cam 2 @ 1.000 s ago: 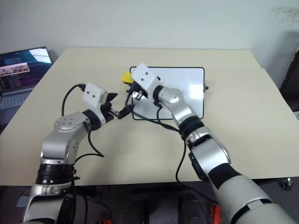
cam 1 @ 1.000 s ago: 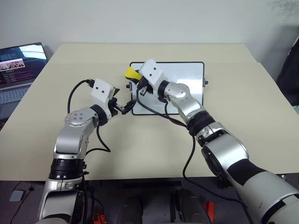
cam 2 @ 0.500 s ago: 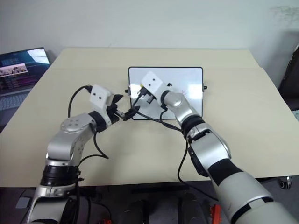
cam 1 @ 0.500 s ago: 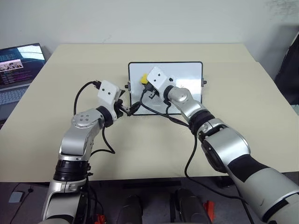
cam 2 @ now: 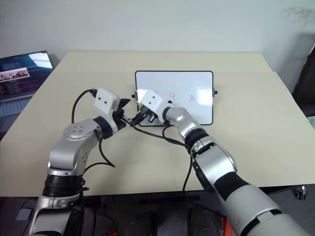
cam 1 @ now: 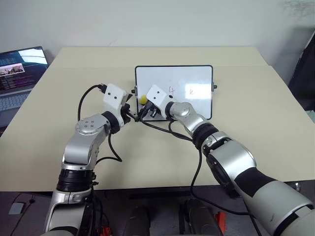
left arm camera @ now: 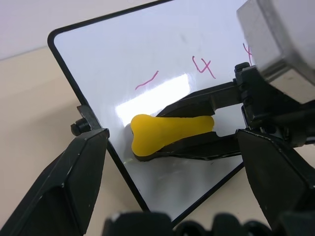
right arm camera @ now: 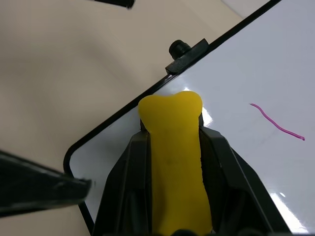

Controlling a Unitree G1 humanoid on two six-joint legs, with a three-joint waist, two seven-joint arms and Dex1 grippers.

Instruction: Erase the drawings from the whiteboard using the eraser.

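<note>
**Yellow eraser pressed to the whiteboard's left end**

The whiteboard (cam 1: 197,98) stands tilted up on the matte beige desk (cam 1: 256,132), a glossy white panel in a thin black frame with rounded corners and a small black knob (left arm camera: 78,129) on its side. The right gripper (left arm camera: 147,140) has its black fingers (right arm camera: 125,182) clenched around the eraser (left arm camera: 170,130), a smooth yellow bone-shaped block, holding it against the board near the left edge. Thin magenta drawings (cam 1: 172,90) sit on the board at about 2 o'clock from the eraser: a short dash, a "4" and a small squiggle. The left gripper (cam 1: 132,114) reaches to the board's left frame, its blunt black fingers (left arm camera: 64,182) released, spread on either side of that edge. An open laptop (cam 1: 19,69) sits at the desk's far left, at roughly 9 o'clock from the board.
</note>
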